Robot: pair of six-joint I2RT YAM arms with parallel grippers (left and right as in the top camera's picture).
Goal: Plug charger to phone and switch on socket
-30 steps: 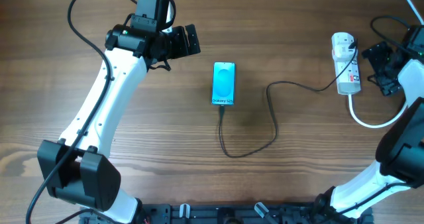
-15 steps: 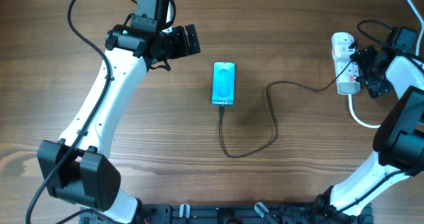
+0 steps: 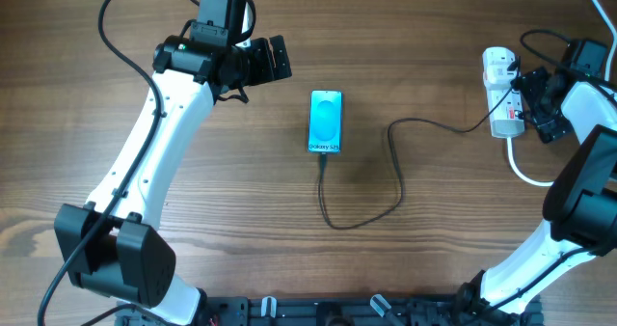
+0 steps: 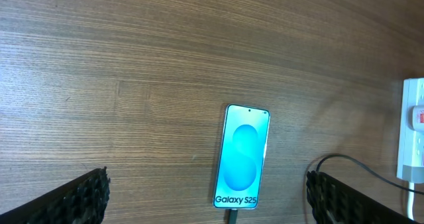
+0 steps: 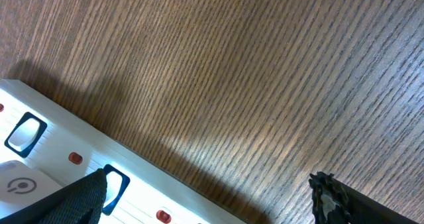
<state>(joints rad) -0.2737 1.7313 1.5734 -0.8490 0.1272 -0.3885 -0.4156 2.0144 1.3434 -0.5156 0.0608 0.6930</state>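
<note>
Closing in on the socket: right gripper has swung in from the worktop's right edge within the last second, then held. Jaws are spread wide and empty, just beside the strip; contact unclear. Left gripper hasn't moved, also spread and empty, toward the far-left. Phone lies flat mid-worktop. The charger tip looks seated at its near short edge, so plugging is probably done and switching remains. Rocker switches show in the right wrist view; on or off, can't tell. Bare wood surrounds the phone. Far-right corner is tight: white cord loops by the edge.
</note>
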